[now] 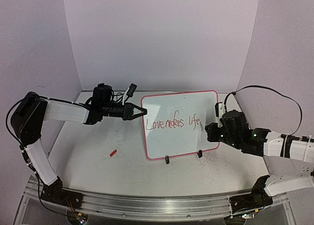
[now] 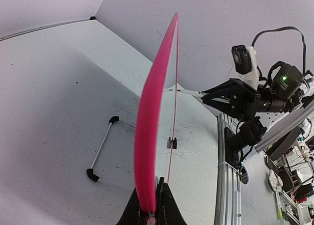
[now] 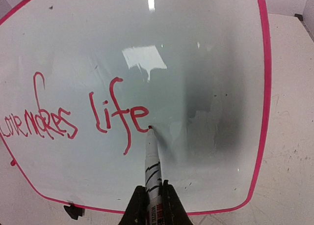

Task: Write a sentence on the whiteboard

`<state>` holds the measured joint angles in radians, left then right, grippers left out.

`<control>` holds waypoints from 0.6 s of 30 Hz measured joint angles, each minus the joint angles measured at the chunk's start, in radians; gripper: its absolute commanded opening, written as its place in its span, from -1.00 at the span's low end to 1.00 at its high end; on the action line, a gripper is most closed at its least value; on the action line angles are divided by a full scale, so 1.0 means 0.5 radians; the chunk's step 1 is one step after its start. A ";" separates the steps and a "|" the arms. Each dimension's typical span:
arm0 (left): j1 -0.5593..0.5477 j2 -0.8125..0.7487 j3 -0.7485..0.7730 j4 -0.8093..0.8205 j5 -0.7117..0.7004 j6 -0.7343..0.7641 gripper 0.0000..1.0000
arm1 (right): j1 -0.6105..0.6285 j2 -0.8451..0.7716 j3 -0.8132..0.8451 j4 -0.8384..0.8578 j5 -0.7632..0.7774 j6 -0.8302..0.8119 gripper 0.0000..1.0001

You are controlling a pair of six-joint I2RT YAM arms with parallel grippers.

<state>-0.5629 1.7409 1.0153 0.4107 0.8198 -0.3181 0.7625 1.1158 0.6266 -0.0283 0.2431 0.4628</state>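
Note:
The whiteboard point(image 1: 177, 144), white with a pink-red rim, stands tilted on small black feet at mid-table. My left gripper point(image 1: 139, 111) is shut on its left edge; in the left wrist view the pink rim point(image 2: 149, 131) runs edge-on up from between the jaws point(image 2: 151, 208). The sentence point(image 1: 174, 123) in thin red script reads "Love makes life" point(image 3: 73, 118). My right gripper point(image 3: 153, 198) is shut on a white marker point(image 3: 153, 166). The marker's red tip rests on the board just right of the "e" in "life". From above, the right gripper point(image 1: 212, 132) sits at the board's right edge.
A small red cap point(image 1: 113, 153) lies on the table left of the board. The board's black feet point(image 1: 167, 159) and a wire stand point(image 2: 100, 149) rest on the scuffed white tabletop. White walls close in the back and sides. An aluminium rail point(image 1: 157, 203) runs along the near edge.

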 measured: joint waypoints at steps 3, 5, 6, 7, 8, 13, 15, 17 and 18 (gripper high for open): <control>0.000 -0.001 0.000 0.000 0.000 0.001 -1.00 | -0.002 -0.176 0.000 0.022 -0.004 -0.058 -1.00; 0.000 -0.002 0.000 -0.001 0.000 0.002 -1.00 | -0.002 -0.348 -0.013 0.073 -0.033 -0.107 -1.00; 0.000 -0.002 0.000 -0.001 0.000 0.003 -1.00 | -0.002 -0.438 -0.032 0.111 -0.053 -0.133 -1.00; 0.000 -0.002 0.000 -0.001 0.000 0.003 -1.00 | -0.002 -0.512 -0.054 0.138 -0.066 -0.154 -1.00; 0.000 -0.002 0.000 -0.002 0.000 0.005 -1.00 | -0.002 -0.563 -0.067 0.141 -0.075 -0.175 -1.00; 0.000 -0.002 0.009 -0.012 -0.001 0.008 -1.00 | -0.002 -0.543 -0.061 0.026 -0.078 -0.227 -1.00; 0.000 -0.002 0.011 -0.020 -0.002 0.008 -1.00 | -0.002 -0.506 -0.061 -0.062 -0.077 -0.231 -1.00; 0.000 -0.003 0.011 -0.021 -0.003 0.008 -1.00 | -0.002 -0.494 -0.061 -0.117 -0.076 -0.232 -1.00; 0.000 -0.005 0.011 -0.022 -0.006 0.009 -1.00 | -0.002 -0.487 -0.060 -0.127 -0.075 -0.234 -1.00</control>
<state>-0.5629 1.7384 1.0210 0.3994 0.8170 -0.3138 0.7616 0.8724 0.5964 -0.0919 0.2056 0.3460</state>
